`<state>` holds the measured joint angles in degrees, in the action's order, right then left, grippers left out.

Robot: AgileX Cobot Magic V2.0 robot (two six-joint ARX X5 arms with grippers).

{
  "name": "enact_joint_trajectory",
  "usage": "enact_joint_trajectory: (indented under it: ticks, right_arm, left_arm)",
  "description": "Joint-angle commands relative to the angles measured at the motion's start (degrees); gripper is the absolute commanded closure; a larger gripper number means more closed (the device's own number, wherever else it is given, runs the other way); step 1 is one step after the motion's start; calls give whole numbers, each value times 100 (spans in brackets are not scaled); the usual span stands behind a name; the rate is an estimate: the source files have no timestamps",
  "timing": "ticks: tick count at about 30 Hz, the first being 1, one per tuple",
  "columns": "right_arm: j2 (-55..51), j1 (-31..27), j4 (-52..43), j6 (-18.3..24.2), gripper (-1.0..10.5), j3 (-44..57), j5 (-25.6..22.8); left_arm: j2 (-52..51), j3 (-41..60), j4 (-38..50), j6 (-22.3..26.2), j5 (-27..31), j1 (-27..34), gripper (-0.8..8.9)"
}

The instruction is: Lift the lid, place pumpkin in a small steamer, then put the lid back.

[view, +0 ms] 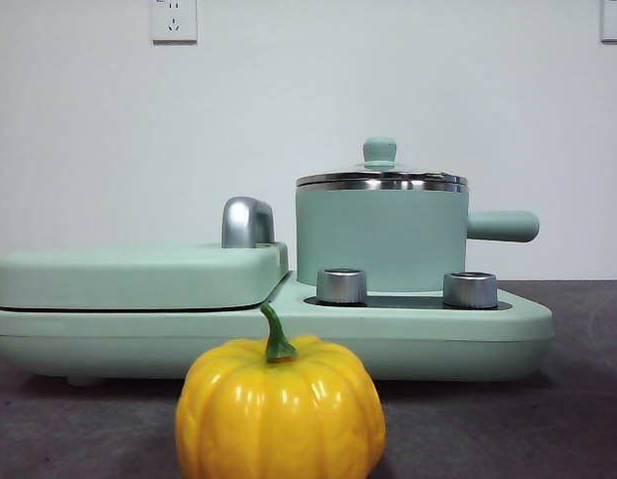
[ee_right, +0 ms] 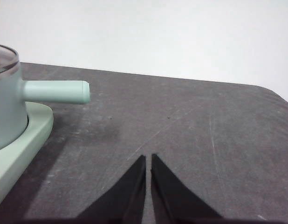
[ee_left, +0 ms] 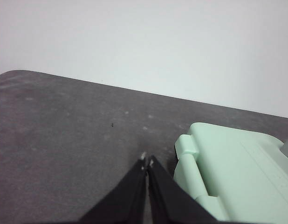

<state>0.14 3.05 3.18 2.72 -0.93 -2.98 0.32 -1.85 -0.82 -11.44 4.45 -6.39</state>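
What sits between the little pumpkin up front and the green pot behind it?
In the front view, between the pumpkin and the small steamer lie the appliance's mint-green base and two silver knobs.

A dark grey table (view: 578,399) carries 2 things directly: the mint-green cooker base (view: 438,344), far and spanning left to right, and the pumpkin (view: 280,414), near, in front of its middle.
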Motion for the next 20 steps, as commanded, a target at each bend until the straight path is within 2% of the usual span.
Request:
enact_joint_trajectory:
  ticks: [1, 3, 7, 9, 11, 13, 17, 20]
  right_arm:
    - [7, 15, -105, -219, 929, 22, 2]
    - [7, 17, -210, -638, 929, 17, 13]
    - [9, 13, -175, -2072, 929, 13, -114]
    - [7, 13, -197, -2592, 929, 2, -114]
    - [7, 15, -269, -2601, 929, -46, -114]
    - [7, 15, -319, -2450, 929, -129, -127]
    - [24, 15, -50, -2437, 935, -505, -136]
    - [122, 20, 398, -2406, 935, -931, 136]
  left_arm:
    - [-13, 105, 31, -164, 15, 0, 807]
    - [-13, 105, 31, -459, 15, 0, 807]
    - [-11, 105, -9, -1226, 15, 0, 806]
    - [-11, 103, -57, -1467, 15, 0, 806]
    - [-11, 52, -28, -1655, 15, 0, 804]
    - [-11, -33, 96, -1628, 20, 0, 803]
    - [0, -249, 188, -1613, 22, 0, 803]
    - [63, -564, -31, -1613, 20, 0, 803]
